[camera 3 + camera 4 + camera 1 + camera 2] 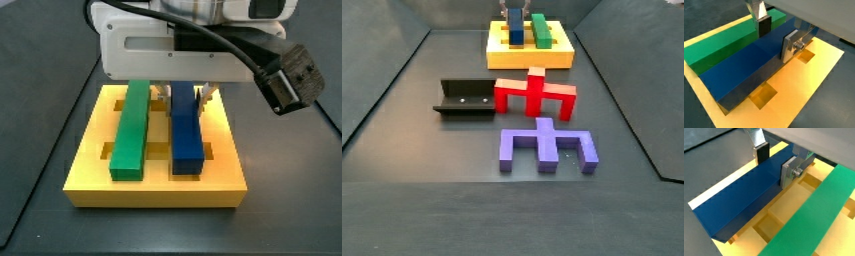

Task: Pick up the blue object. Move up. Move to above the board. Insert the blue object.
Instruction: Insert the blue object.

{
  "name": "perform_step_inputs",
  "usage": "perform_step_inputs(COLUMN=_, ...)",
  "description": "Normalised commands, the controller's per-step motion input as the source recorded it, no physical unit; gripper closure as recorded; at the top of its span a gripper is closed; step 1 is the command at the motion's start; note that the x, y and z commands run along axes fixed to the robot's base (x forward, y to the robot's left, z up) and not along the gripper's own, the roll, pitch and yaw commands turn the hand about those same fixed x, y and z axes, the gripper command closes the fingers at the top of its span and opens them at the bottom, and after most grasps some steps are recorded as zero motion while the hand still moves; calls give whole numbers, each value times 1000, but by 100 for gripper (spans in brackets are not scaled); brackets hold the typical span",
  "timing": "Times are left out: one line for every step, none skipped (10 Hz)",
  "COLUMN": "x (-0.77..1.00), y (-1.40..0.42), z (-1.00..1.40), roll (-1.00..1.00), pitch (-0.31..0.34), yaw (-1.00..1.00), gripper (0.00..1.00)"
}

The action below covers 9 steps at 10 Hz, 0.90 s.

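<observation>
The blue object (189,137) is seen lying lengthwise on the board (91,170), parallel to the green bar (130,135) and apart from it, with the board set near the far edge of the tabletop (422,110) in a side view. The gripper (777,34) is positioned over the middle of the blue object, and its fingers (790,172) are seen in both wrist views as silver plates flanking the bar, one on each long side. The jaws appear to bracket the bar closely, and they are closed on it, so the bar is still gripped. Whether the bar is fully seated in its groove is also not resolved; in a wrist view the near end (731,95) appears to stand well proud of the yellow surface, as does the green bar. Risks are judged as follows. If the jaws are opened before the bar is seated, a tilt along its length could be left, since it is held near its middle only. If downward force is applied while the bar is misaligned with the groove, jamming or a shift of the board could result. If the gripper is lifted with a pad sticking, the bar could be dragged out again.
</observation>
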Motion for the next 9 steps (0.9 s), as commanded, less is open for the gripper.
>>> perform_step_inputs(x=0, y=-49, z=-209, roll=0, pitch=0, yaw=0, gripper=100)
perform_step_inputs(x=86, y=-97, z=-214, roll=-20, pitch=-13, yaw=0, gripper=100)
perform_step_inputs(x=40, y=-100, z=-223, roll=-7, pitch=-10, yaw=0, gripper=100)
perform_step_inputs(x=14, y=-117, z=-211, roll=-33, pitch=-30, yaw=0, gripper=100)
perform_step_inputs(x=29, y=-86, z=-254, roll=-16, pitch=-27, yaw=0, gripper=100)
perform_step_inputs(x=134, y=-103, z=-260, roll=-37, pitch=-24, yaw=0, gripper=100)
perform_step_inputs(x=60, y=-57, z=-243, roll=-37, pitch=-26, yaw=0, gripper=100)
perform_step_inputs(x=20, y=0, z=-237, roll=-10, pitch=-27, yaw=0, gripper=100)
perform_step_inputs(x=0, y=0, z=0, roll=0, pitch=0, yaw=0, gripper=100)
